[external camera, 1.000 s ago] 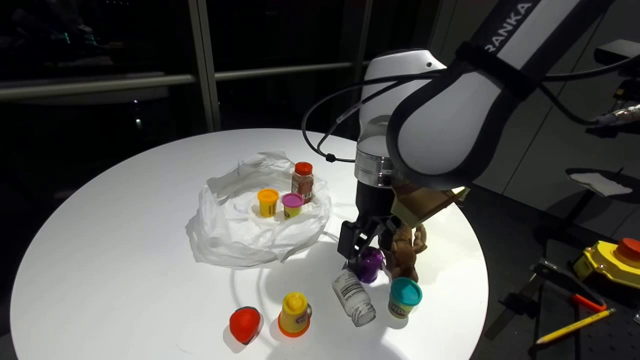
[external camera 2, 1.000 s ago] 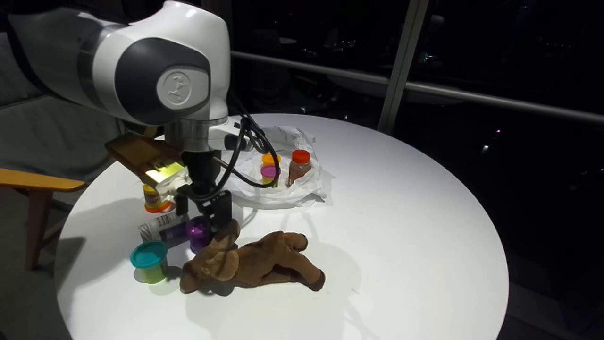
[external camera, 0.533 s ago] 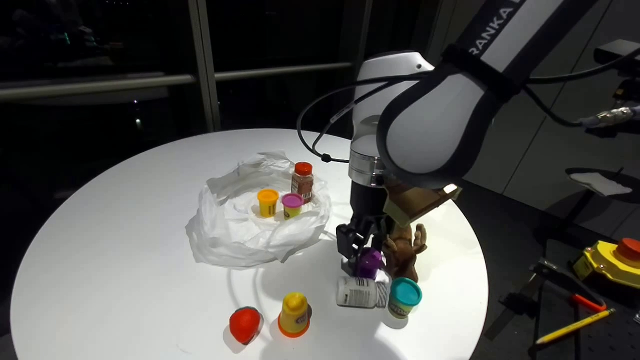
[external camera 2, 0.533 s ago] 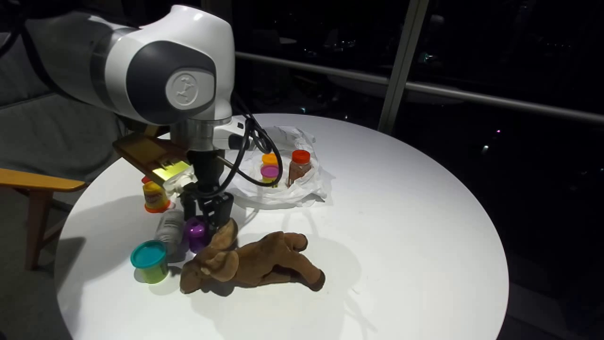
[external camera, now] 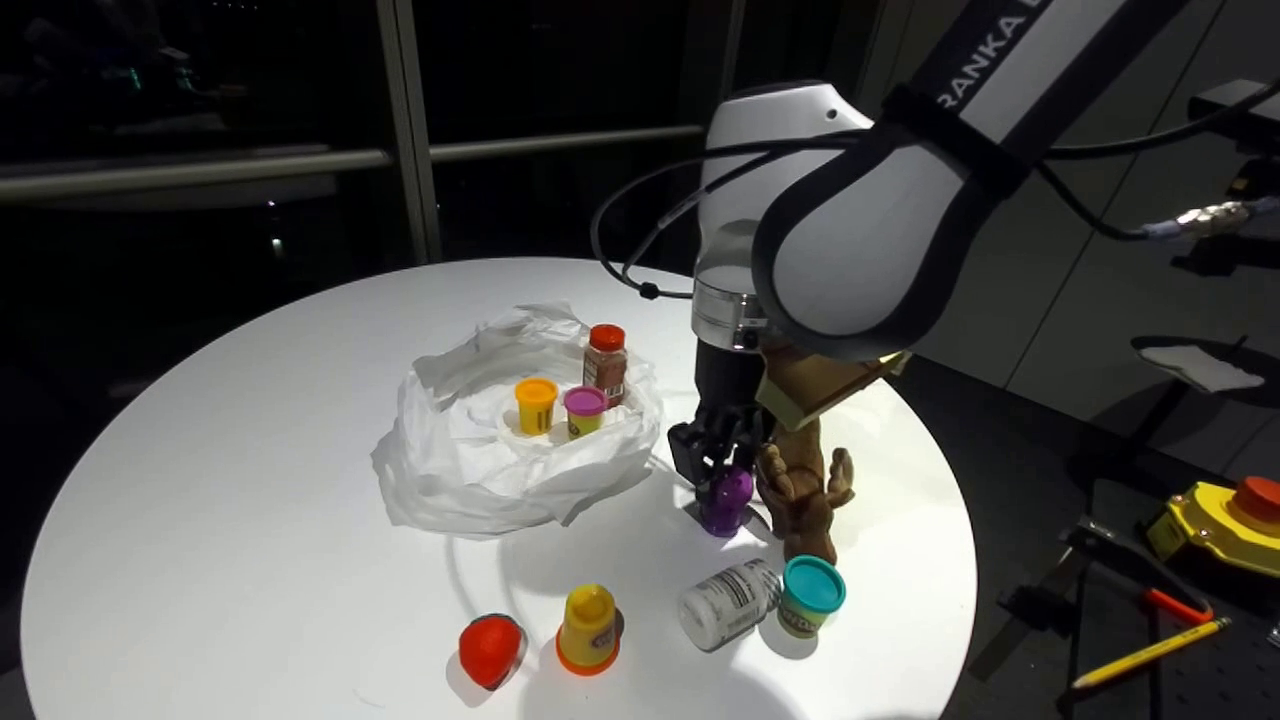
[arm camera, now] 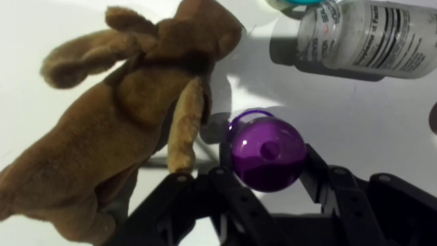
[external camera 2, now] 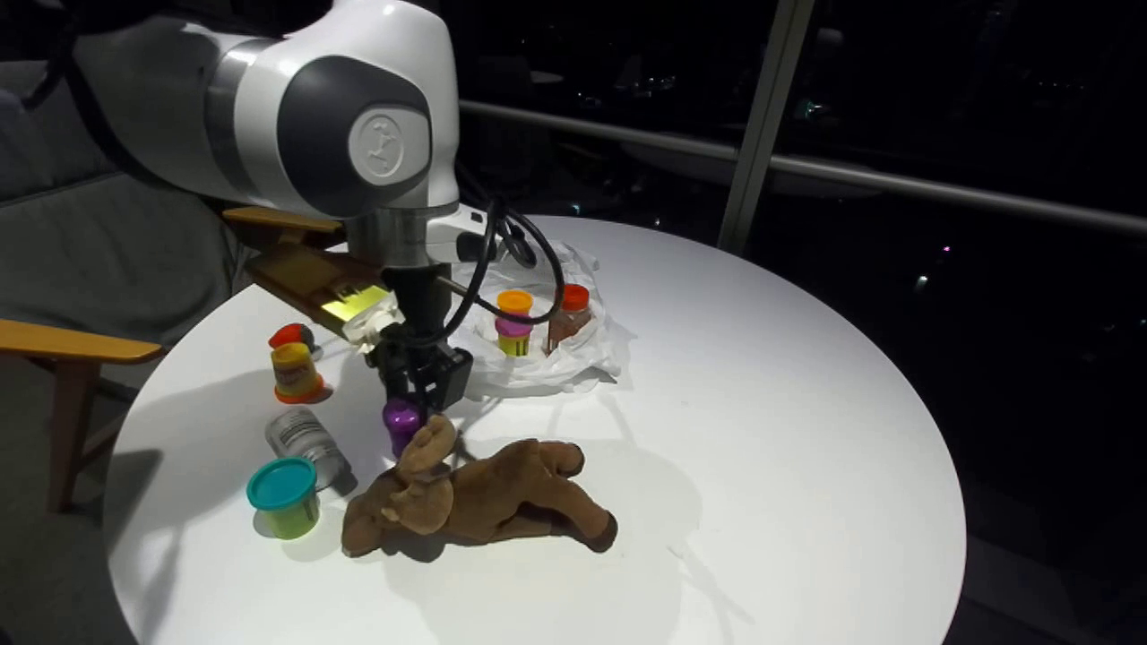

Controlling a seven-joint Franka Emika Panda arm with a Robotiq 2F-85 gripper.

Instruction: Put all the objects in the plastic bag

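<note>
Pinching the purple toy (external camera: 731, 490) in the gripper (arm camera: 267, 156), with one finger (arm camera: 314, 171) against either flank in the wrist view. Holding it close to upright, with its long axis roughly along the fingers. Cannot tell from these views about any gap between its base and the table (external camera 2: 762, 448).

Turning now, by judgement, on one relation: the way from the gripper to the plastic bag (external camera: 470, 495). Finding the bag off to one side of the gripper, near but not touching, with the brown plush moose (external camera 2: 504, 488) on nearly the opposite side. Calls, most likely, for a lift above the wrinkled rim, then a sideways carry away from the moose and a release among the orange tub (external camera: 536, 408), the pink-lidded tub (external camera: 585, 412) and the red-capped jar (external camera: 605, 370), already in the bag. Needing care first at the moose's antler (arm camera: 183, 136), just beside one finger in the wrist view; cannot tell about contact there. Could snag on the way up.
</note>
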